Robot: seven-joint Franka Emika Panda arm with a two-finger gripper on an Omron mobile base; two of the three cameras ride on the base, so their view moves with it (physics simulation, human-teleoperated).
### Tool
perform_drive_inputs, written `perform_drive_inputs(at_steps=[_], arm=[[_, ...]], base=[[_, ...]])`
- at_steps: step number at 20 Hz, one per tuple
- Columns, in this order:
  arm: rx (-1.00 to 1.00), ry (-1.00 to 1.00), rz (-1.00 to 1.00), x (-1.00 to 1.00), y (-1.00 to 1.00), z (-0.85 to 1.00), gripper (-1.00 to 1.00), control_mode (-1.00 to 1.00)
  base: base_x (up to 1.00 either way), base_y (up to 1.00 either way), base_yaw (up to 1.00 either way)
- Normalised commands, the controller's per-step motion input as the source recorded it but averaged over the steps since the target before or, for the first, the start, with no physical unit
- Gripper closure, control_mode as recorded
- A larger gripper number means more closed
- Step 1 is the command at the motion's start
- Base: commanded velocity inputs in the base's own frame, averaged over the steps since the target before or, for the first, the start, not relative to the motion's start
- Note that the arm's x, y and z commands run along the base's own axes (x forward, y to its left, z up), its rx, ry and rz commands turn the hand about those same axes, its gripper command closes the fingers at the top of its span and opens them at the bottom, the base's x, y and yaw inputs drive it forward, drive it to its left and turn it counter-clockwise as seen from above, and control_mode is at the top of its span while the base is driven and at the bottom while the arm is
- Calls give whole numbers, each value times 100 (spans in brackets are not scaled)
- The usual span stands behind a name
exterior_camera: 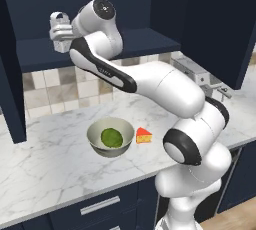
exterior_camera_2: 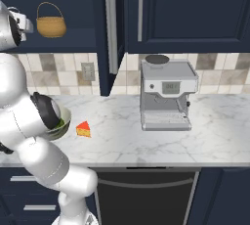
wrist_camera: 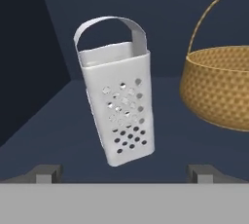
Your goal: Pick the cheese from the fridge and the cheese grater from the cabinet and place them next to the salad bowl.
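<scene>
The light-grey cheese grater (wrist_camera: 119, 106) stands on the dark shelf of the open navy cabinet (exterior_camera: 45, 54), straight ahead of my gripper (wrist_camera: 125, 172). The gripper is open, its two fingertips (wrist_camera: 48, 172) wide apart and short of the grater, touching nothing. In the left base view my hand (exterior_camera: 60, 33) reaches into the cabinet above the counter. The cheese (exterior_camera: 144, 135) lies on the marble counter just right of the salad bowl (exterior_camera: 110, 136), also seen as the cheese (exterior_camera_2: 83, 129) beside the bowl (exterior_camera_2: 63, 120) that is half hidden by my arm. The fridge is out of view.
A woven basket (wrist_camera: 221, 89) sits on the shelf right of the grater, close to it, and shows as the basket (exterior_camera_2: 51, 23) from the right. A silver coffee machine (exterior_camera_2: 166, 94) stands on the counter to the right. Open cabinet doors (exterior_camera: 10, 99) flank the shelf.
</scene>
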Motion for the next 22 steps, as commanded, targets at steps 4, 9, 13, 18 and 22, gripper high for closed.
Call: perform_drive_inputs(at_steps=[4, 9, 13, 18, 22], arm=[[-3, 1, 0, 0, 15, 0, -100, -100], [-10, 0, 0, 4, 29, 0, -100, -100], [-10, 1, 0, 15, 25, 0, -100, -100], [-1, 0, 0, 12, 4, 0, -100, -100], [0, 0, 0, 29, 0, 0, -100, -100]], base=[[0, 0, 0], [0, 0, 0], [0, 0, 0], [0, 0, 0], [0, 0, 0]])
